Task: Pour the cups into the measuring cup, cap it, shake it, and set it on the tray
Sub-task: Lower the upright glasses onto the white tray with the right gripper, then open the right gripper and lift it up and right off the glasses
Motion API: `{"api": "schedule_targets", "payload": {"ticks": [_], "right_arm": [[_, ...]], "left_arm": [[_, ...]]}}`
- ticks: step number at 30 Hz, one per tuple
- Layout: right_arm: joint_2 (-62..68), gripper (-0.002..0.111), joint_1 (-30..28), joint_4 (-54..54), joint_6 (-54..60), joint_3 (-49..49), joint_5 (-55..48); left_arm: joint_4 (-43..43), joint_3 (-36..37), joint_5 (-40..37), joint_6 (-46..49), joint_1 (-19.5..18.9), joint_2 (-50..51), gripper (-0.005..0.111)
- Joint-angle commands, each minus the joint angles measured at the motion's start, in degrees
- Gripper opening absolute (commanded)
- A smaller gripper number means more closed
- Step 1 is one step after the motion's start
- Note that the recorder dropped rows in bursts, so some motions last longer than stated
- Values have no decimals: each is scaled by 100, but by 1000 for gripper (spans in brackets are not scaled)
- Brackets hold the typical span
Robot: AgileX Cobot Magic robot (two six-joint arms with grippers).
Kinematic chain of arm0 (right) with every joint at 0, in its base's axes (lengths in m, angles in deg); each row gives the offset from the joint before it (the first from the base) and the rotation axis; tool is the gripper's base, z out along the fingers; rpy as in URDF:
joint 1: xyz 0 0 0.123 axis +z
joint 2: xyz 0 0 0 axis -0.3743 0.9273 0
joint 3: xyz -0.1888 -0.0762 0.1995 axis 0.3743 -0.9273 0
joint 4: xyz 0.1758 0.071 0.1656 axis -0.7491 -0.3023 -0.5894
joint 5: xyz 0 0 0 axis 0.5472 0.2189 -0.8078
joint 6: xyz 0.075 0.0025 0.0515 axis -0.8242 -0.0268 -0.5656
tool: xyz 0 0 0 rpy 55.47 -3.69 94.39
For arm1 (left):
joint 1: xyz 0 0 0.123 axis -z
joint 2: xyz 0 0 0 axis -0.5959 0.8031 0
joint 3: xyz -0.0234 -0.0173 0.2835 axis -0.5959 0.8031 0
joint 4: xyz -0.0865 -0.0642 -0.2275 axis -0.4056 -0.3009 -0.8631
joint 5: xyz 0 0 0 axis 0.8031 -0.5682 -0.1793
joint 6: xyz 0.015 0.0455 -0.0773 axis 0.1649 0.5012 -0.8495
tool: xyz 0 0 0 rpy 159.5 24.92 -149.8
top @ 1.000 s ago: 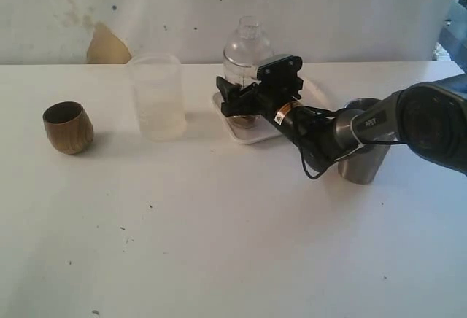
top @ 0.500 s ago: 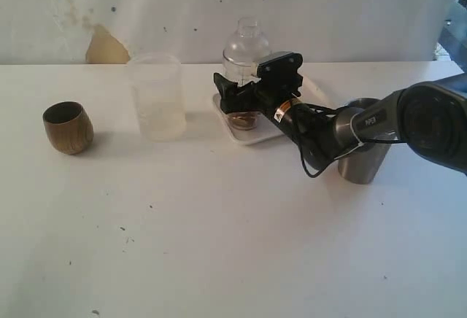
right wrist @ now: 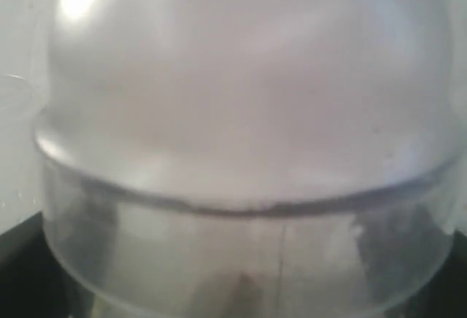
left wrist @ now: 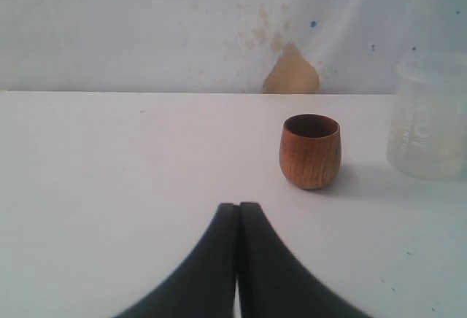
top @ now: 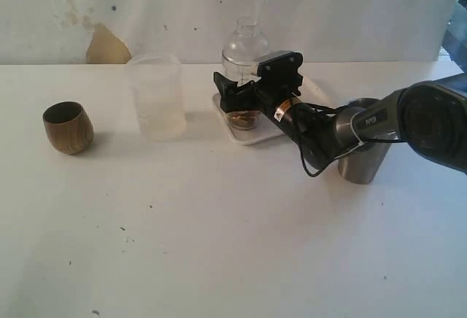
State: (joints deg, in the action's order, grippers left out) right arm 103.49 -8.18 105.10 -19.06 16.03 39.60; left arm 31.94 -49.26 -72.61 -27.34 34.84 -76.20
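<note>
The measuring cup (top: 245,54), clear with a domed cap and brown contents at its bottom, stands upright on the white tray (top: 257,136). My right gripper (top: 233,99) is open, its jaws spread on either side of the cup's lower body. The right wrist view is filled by the measuring cup (right wrist: 241,150), with dark fingers (right wrist: 16,267) only at the picture's corners. The wooden cup (top: 68,127) stands far left, and the steel tumbler (top: 363,163) stands behind my right arm. My left gripper (left wrist: 238,206) is shut and empty, short of the wooden cup (left wrist: 310,151).
A wider frosted cup (top: 157,96) stands between the wooden cup and the tray, and the same frosted cup (left wrist: 430,117) shows in the left wrist view. A pale wall with a brown patch (top: 107,45) closes the far edge of the white table (top: 219,230).
The right gripper's jaws have spread a little wider around the measuring cup and shifted slightly. The cup stays on the tray. Nothing else moved.
</note>
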Motion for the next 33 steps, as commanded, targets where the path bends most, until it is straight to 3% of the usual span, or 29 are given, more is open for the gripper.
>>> {"api": "schedule_targets", "payload": {"ticks": [1,12,28,33], "right_arm": [[-151,91,-19,-18,166,-27,-39],[-628,91,-19,-18,176,-316,-788],[-1521,91,-19,-3,164,-399,-2939],[-1617,91,-19,1,147,-399,-3030]], "left_arm": [[1,29,26,-6,10,-16,0],[1,29,26,-6,10,-16,0],[1,29,26,-6,10,-16,0],[1,29,26,-6,10,-16,0]]}}
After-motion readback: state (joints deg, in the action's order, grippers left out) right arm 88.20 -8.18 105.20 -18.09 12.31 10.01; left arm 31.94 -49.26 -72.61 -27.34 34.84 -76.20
